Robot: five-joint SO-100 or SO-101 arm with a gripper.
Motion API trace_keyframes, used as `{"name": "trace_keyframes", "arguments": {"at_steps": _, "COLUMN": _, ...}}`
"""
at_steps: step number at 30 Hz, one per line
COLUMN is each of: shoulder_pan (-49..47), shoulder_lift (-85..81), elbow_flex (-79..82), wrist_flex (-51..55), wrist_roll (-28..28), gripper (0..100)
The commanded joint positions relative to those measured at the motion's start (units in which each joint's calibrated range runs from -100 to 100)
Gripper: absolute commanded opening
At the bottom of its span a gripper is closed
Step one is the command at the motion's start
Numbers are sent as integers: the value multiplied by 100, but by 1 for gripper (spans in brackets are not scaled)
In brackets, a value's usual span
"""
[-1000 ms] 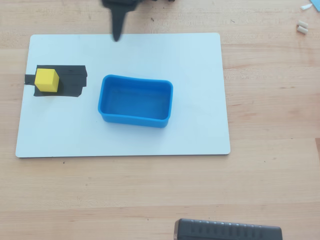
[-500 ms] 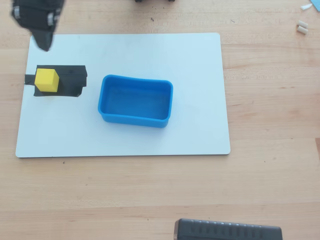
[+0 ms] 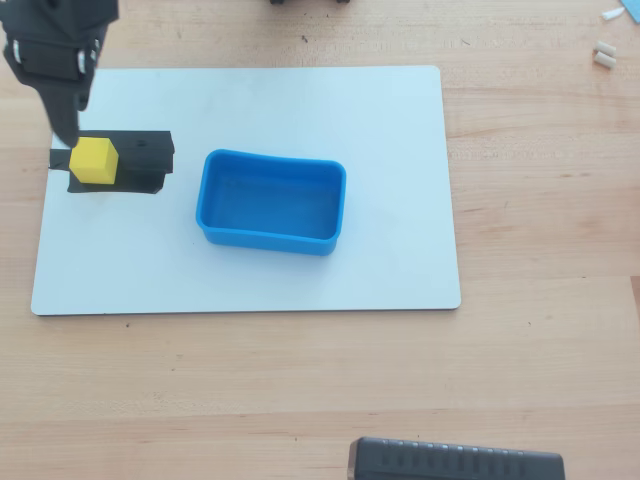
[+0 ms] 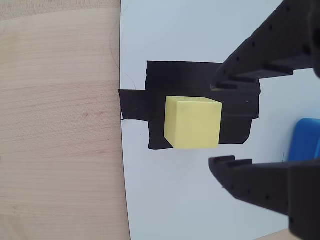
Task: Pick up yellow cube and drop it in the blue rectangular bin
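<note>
Black two-finger tool (image 4: 218, 123) is hovering partly open, holding nothing, beside the small bright yellow solid cube (image 4: 193, 122). Fingertips are not straddling it yet. Risk: closing early may be nudging the cube off its black tape patch (image 4: 155, 100).

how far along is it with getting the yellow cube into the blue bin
Early. Done: the gripper has reached the yellow cube, jaws open. In hand: lining up the grasp; the wrist view shows the fingertips just short of the cube, which sits on the black tape patch. Left: close, lift, carry and drop into the blue bin, which is empty.
</note>
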Motion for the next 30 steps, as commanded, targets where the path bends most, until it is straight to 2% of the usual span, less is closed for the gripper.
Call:
{"name": "trace_keyframes", "arguments": {"at_steps": 1, "shoulder_pan": 61, "shoulder_lift": 29, "elbow_flex": -447, "wrist_flex": -57, "wrist_roll": 0, "gripper": 33}}
{"name": "trace_keyframes", "arguments": {"at_steps": 6, "shoulder_pan": 19, "shoulder_lift": 410, "elbow_flex": -466, "wrist_flex": -8, "wrist_roll": 5, "gripper": 36}}
{"name": "trace_keyframes", "arguments": {"at_steps": 23, "shoulder_pan": 53, "shoulder_lift": 1301, "elbow_flex": -520, "wrist_flex": -561, "wrist_roll": 5, "gripper": 35}}
{"name": "trace_keyframes", "arguments": {"at_steps": 27, "shoulder_pan": 27, "shoulder_lift": 1366, "elbow_flex": -511, "wrist_flex": -594, "wrist_roll": -5, "gripper": 30}}
{"name": "trace_keyframes", "arguments": {"at_steps": 30, "shoulder_pan": 1, "shoulder_lift": 1357, "elbow_flex": -529, "wrist_flex": -561, "wrist_roll": -29, "gripper": 18}}
